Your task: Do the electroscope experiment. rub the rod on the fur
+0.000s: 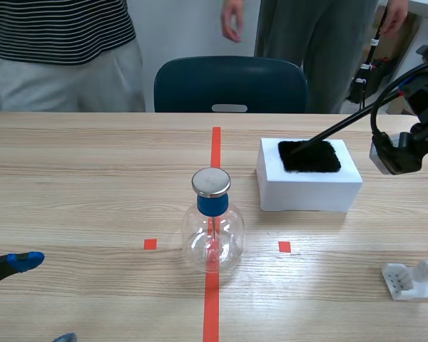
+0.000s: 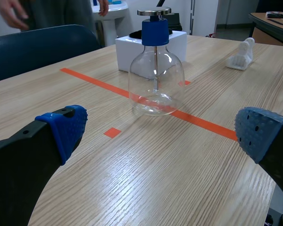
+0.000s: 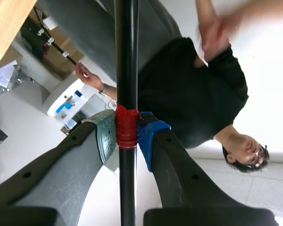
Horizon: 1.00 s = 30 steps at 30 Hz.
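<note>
A long black rod (image 1: 346, 126) slants down from the right arm, and its tip rests on the black fur patch (image 1: 310, 156) that lies on a white block (image 1: 308, 187). In the right wrist view my right gripper (image 3: 127, 134) is shut on the rod (image 3: 126, 56) at its red tape band. The electroscope (image 1: 212, 221), a clear flask with a blue collar and a metal disc on top, stands on the orange tape line at the table's middle. My left gripper (image 2: 160, 136) stands open low near the table's front left, with the flask (image 2: 155, 77) well ahead of it.
A small white plastic stand (image 1: 412, 279) sits at the front right. A dark blue chair (image 1: 230, 84) is at the far edge, and people stand behind it. The white block (image 2: 132, 49) shows behind the flask in the left wrist view.
</note>
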Each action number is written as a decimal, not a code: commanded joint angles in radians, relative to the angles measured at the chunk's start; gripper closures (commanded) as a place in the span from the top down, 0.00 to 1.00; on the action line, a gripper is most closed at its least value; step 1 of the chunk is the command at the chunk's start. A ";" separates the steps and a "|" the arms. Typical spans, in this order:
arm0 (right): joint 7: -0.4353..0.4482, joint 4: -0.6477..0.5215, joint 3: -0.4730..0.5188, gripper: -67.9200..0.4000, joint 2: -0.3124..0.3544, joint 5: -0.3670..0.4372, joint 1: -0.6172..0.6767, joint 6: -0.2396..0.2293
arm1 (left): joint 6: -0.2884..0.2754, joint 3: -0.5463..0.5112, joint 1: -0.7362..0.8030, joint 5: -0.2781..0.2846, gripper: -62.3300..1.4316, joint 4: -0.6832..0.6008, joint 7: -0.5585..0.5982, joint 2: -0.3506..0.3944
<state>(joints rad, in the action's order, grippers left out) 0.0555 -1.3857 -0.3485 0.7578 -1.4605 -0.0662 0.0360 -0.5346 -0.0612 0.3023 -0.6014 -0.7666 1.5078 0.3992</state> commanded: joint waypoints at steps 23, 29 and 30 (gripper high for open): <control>-0.023 0.045 0.024 0.01 0.018 0.000 -0.017 -0.034 | -0.003 -0.011 0.005 0.013 1.00 -0.015 0.046 0.003; -0.058 0.045 0.024 0.01 0.018 0.000 -0.017 -0.078 | -0.003 -0.011 0.005 0.013 1.00 -0.015 0.046 0.003; -0.041 0.045 0.024 0.01 0.018 0.000 -0.017 -0.077 | -0.003 -0.011 0.005 0.013 1.00 -0.015 0.046 0.003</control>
<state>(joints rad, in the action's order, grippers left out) 0.0029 -1.3396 -0.3351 0.7563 -1.4605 -0.0685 -0.0380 -0.5346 -0.0612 0.3023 -0.6014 -0.7666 1.5078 0.3992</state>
